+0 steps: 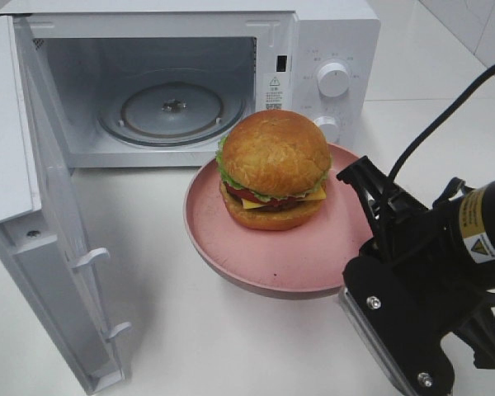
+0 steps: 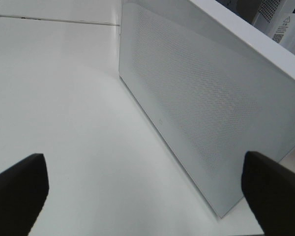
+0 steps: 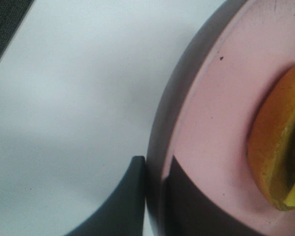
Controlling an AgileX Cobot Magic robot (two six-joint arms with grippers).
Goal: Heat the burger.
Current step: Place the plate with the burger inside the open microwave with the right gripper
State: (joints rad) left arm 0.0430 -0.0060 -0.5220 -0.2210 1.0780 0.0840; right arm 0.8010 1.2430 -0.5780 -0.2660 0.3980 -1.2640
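Note:
The burger (image 1: 274, 169) stands upright on a pink plate (image 1: 231, 247), in front of the open microwave (image 1: 330, 49). Its bun edge and cheese (image 3: 278, 157) show in the right wrist view. My right gripper (image 1: 365, 247) comes in from the lower right and is shut on the plate's right rim (image 3: 160, 162), one finger (image 3: 130, 201) under the rim and one on top. The plate appears held a little above the table. My left gripper (image 2: 147, 206) is open and holds nothing. It hovers over bare table beside the microwave door (image 2: 206, 98) and is outside the exterior high view.
The microwave door (image 1: 33, 206) is swung wide open to the left and reaches the table's front. A glass turntable (image 1: 172, 107) lies in the cavity. Two knobs (image 1: 333, 80) sit on the panel behind the burger. White table (image 1: 214, 346) spreads in front.

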